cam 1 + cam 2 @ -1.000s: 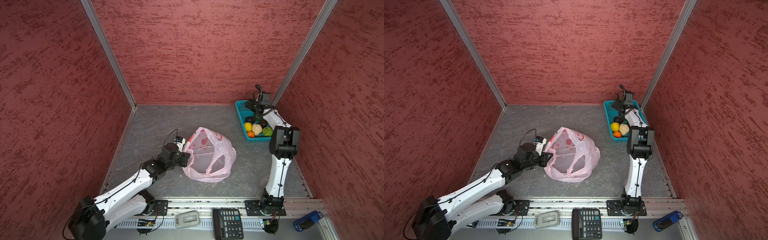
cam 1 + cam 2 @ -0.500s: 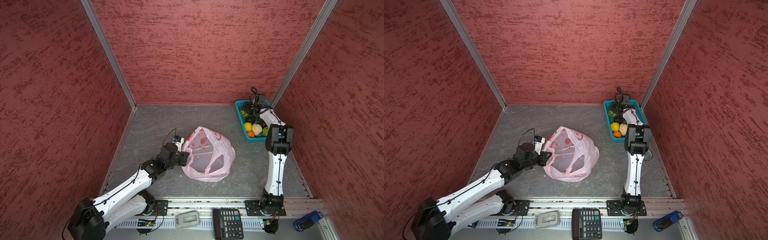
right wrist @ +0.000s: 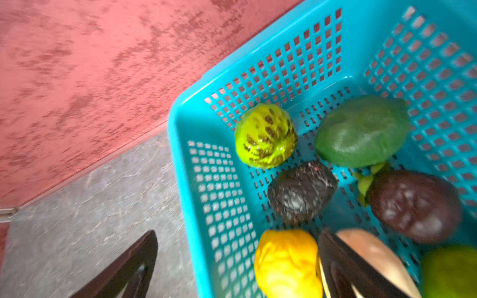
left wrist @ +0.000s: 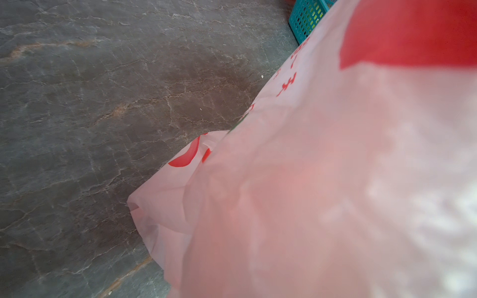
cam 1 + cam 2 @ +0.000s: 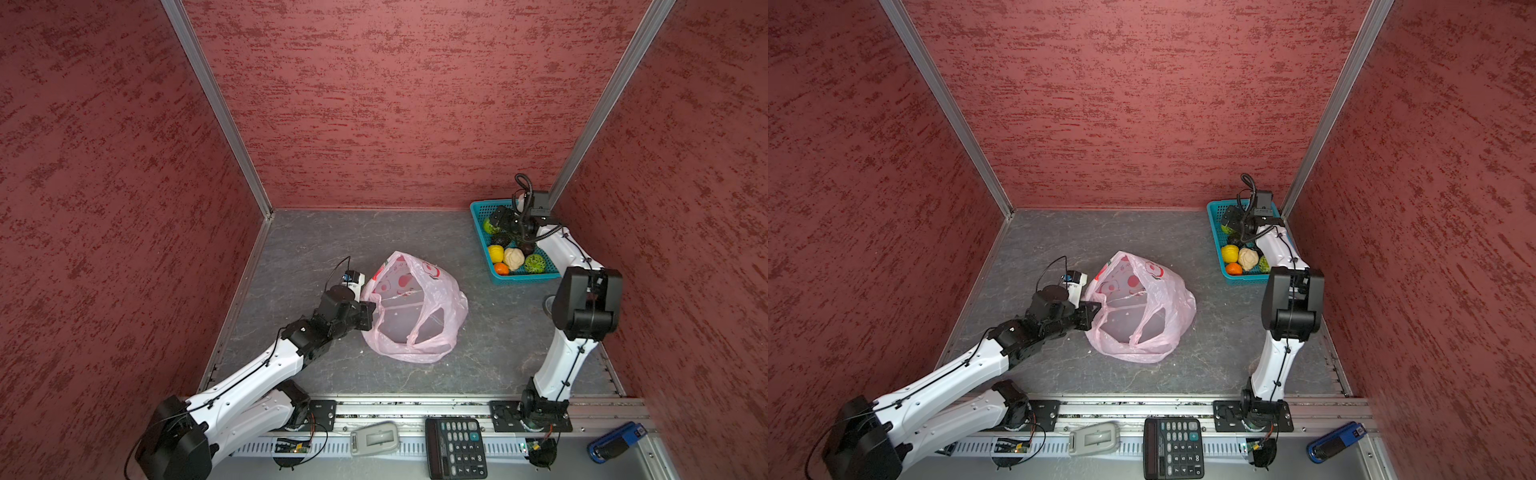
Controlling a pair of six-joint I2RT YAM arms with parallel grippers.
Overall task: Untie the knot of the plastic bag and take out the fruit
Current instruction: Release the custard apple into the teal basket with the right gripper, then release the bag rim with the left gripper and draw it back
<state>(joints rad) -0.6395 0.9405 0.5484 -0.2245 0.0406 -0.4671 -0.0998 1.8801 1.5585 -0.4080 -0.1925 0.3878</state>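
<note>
The pale-pink plastic bag (image 5: 432, 291) (image 5: 1158, 291) lies mid-floor with its mouth agape and its handle loops lying loose. The knot is out of view. My left gripper (image 5: 371, 316) (image 5: 1096, 311) is shut on the bag's left edge. In the left wrist view the bag (image 4: 309, 180) covers the jaws. My right gripper (image 5: 498, 218) (image 5: 1229, 220) (image 3: 237, 232) hangs open and empty over the teal basket (image 5: 523, 276) (image 3: 178, 160). Fruit lies in the basket: yellow (image 5: 495, 252) (image 3: 286, 263), cream (image 5: 514, 257), orange (image 5: 501, 269), striped light green (image 3: 265, 135), green (image 3: 361, 130), dark bumpy (image 3: 302, 191).
The basket stands in the back right corner against red walls. On the front rail lie a calculator (image 5: 455, 446), a grey device (image 5: 374, 436) and a blue object (image 5: 615, 442). Both arm bases sit at the front edge.
My right gripper has opened wider and shifted toward the near end of the basket. My left gripper and the bag have barely moved.
</note>
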